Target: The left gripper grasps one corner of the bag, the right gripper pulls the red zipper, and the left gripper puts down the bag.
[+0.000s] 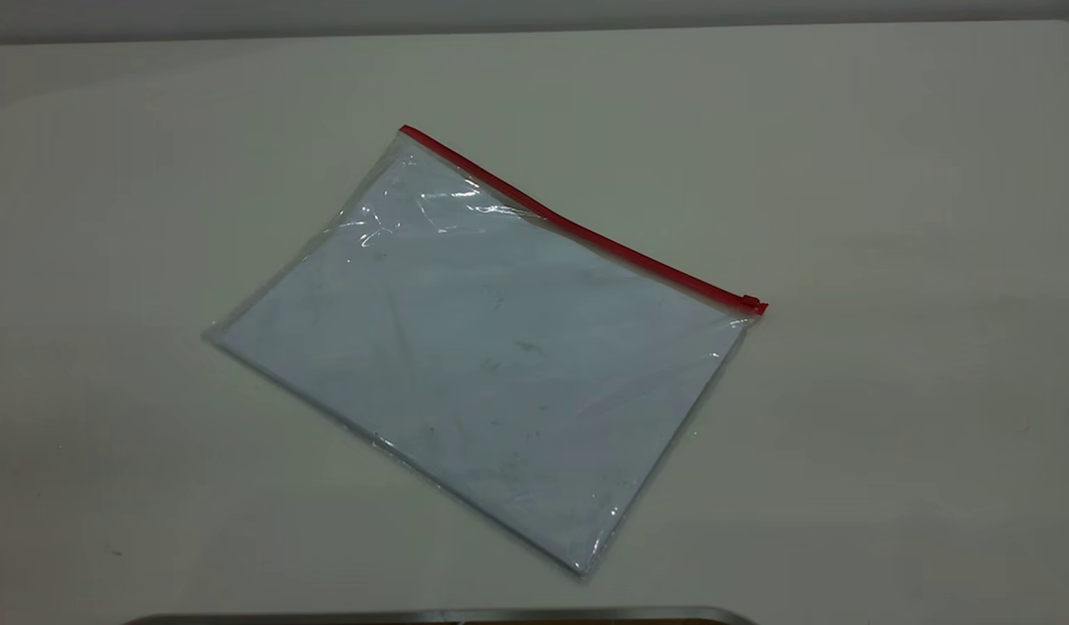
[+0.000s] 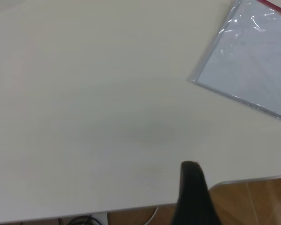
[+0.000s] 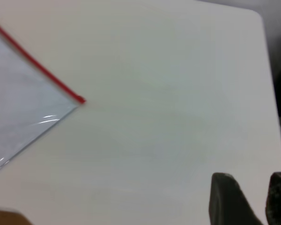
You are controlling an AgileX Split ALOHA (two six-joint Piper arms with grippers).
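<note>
The bag (image 1: 491, 356) lies flat near the middle of the white table (image 1: 890, 174), turned at an angle to the table's edges, nothing touching it. Its clear plastic shows a pale blue-white sheet (image 1: 465, 347) inside, with wrinkles catching the light near the far-left corner. The red zipper (image 1: 577, 227) runs along the bag's far long edge, and the small red slider (image 1: 749, 302) sits at that strip's right end, right at the bag's corner. In the exterior view, no arm is over the table. From the left wrist view, the left gripper (image 2: 193, 194) hangs over bare tabletop by the table's edge, well apart from the bag's corner (image 2: 194, 79); only one dark finger shows, so I cannot tell whether its fingers are spread or pressed together. From the right wrist view, the right gripper (image 3: 253, 194) shows two dark fingers (image 3: 227, 197) with a clear gap between them, partly closed and gripping nothing, poised over bare table near its rounded corner and well apart from the zipper's slider end (image 3: 79, 99).
</note>
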